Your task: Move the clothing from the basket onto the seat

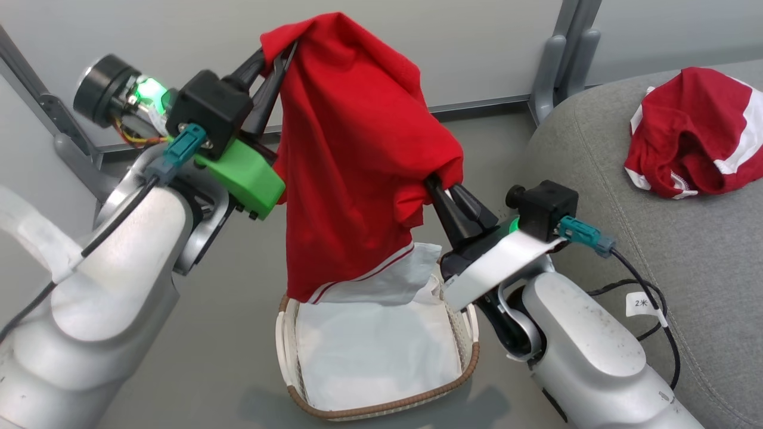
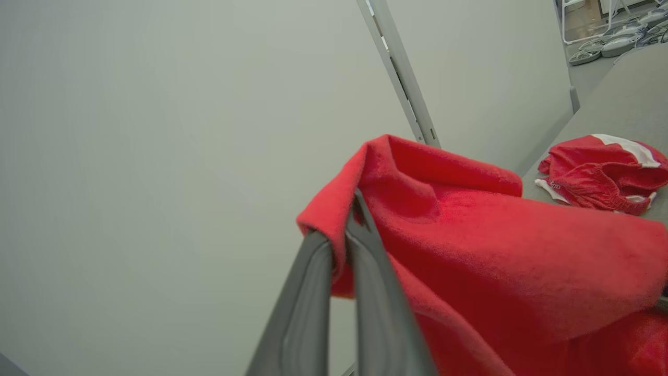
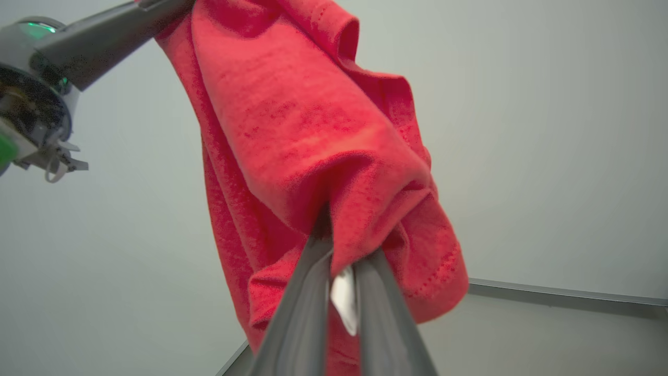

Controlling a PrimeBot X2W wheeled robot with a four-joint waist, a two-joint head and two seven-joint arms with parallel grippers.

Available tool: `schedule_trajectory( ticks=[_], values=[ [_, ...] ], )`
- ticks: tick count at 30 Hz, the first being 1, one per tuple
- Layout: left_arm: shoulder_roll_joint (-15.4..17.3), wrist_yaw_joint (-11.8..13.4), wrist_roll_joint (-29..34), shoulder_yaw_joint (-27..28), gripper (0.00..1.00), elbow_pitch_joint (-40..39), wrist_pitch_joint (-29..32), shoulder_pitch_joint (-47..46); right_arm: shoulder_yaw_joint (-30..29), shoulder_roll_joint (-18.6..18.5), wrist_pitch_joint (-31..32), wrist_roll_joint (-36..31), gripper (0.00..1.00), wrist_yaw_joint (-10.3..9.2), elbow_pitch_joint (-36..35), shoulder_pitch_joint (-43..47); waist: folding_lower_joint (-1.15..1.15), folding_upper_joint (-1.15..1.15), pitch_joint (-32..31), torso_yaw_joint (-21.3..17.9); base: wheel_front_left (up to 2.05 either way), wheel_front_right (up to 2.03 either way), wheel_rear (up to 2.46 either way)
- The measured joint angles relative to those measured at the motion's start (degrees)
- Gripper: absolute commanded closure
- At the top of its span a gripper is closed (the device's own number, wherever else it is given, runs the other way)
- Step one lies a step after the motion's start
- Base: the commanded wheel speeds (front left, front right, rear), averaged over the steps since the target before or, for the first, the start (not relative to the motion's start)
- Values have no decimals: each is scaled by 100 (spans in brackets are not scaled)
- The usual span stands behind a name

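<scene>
Over the basket (image 1: pixel 381 411), the head camera shows me the red shirt (image 1: pixel 351 149) strung between both arms. The left gripper (image 1: pixel 285 53) is clenched on its top corner, high up. The right gripper (image 1: pixel 442 182) is clamped on a fold lower down, on the side nearer the seat (image 1: pixel 596 179). The hem, white below a striped band, hangs over the basket's far side. A second red garment (image 1: pixel 691 134) already lies on the seat, so I judge this step to be the carry across.

From the left wrist camera, both fingers are pinched together on a thin fold at the shirt's edge, with cloth wrapped over the tips. That bite looks shallow, so I would avoid any jerk.

From the right wrist camera, the fingers are closed on a thicker bunch. A pale sliver sits between them, and I cannot tell whether it is trim or liner.

To do this well, I would first raise both arms together until the hem clears the rim, checking that the liner stays down. Then I would swing toward the seat with the spacing between the grippers unchanged, so neither grip gets tugged. I would set the shirt down beside the other garment before letting go.
</scene>
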Motion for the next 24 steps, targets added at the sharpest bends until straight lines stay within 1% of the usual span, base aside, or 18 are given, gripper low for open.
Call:
schedule_trajectory(
  ticks=[1, 2, 3, 4, 5, 6, 7, 16, 24],
  values=[
    [9, 49, -40, 29, 100, 31, -67, 115, -74, 0, 0, -66, 100, 0, -15, -9, 0, 0, 9, -13, 0, 0, 0],
    [15, 80, -73, 51, 85, 52, -116, 208, -134, -1, 0, -113, 100, 0, -25, -18, 0, 0, 16, -22, 0, 0, 0],
    [12, 130, -132, 78, 79, 77, -174, 337, -220, 0, 0, -168, 100, 0, -41, -27, 0, 0, 24, -34, 0, 0, 0],
    [7, 171, -208, 98, 65, 98, -238, 471, -307, 0, 0, -237, 100, 0, -49, -37, 0, 0, 31, -44, 0, 0, 0],
    [3, 193, -258, 103, 56, 119, -298, 578, -380, -1, 0, -300, 100, 0, -54, -50, 0, 0, 38, -51, 0, 0, 0],
    [-3, 218, -303, 109, 8, 138, -382, 706, -468, -2, 0, -371, 100, 0, -57, -77, 0, 0, 47, -59, 0, 0, 0],
    [-22, 243, -352, 115, 0, 156, -467, 838, -556, -1, 0, -458, 100, 0, -66, -102, 0, 0, 53, -67, 0, 0, 0],
    [-291, 396, -700, 48, 0, 331, -995, 1780, -1210, -2, 0, -1039, 100, 0, -59, -201, 0, 0, 97, -160, 0, 0, 0],
    [-530, 405, -866, -65, 0, 543, -1240, 2375, -1594, -1, 0, -1452, 100, 0, -27, -187, 0, 0, 138, -335, 0, 0, 0]
  ],
)
